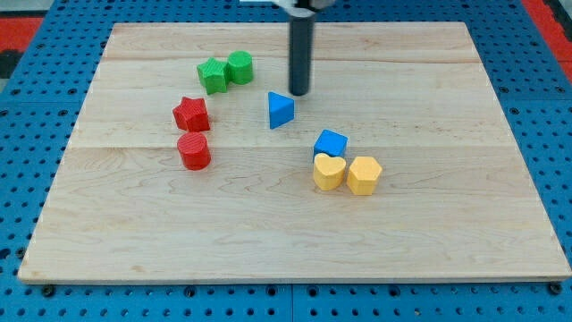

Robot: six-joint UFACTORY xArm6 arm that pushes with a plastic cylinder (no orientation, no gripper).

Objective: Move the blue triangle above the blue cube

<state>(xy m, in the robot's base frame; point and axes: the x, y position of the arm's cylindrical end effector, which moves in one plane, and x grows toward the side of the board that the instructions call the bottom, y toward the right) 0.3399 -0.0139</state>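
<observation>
We see a pale wooden worktop of smooth planks with fine grain, lying on a blue perforated surface. Our arm carries no gripper, so nothing opens or closes and nothing is held — it ends in a straight dark rod, matte and cylindrical, and my tip rests at board height just toward the view's top and slightly right of the blue triangle, close beside it, though we cannot tell whether they touch. That blue triangle is a small plastic wedge with sharp edges, standing near the board's middle. The blue cube, a glossy plastic block set at an angle, lies toward the view's bottom right of the triangle, clearly apart from it. Just below the cube sit two yellow plastic blocks side by side — a yellow heart-shaped block on the left and a yellow hexagonal block on the right. At the view's left we find a red star-shaped block and, beneath it, a red cylinder. Near the view's top stand a green star-shaped block and a green cylinder, touching one another.
</observation>
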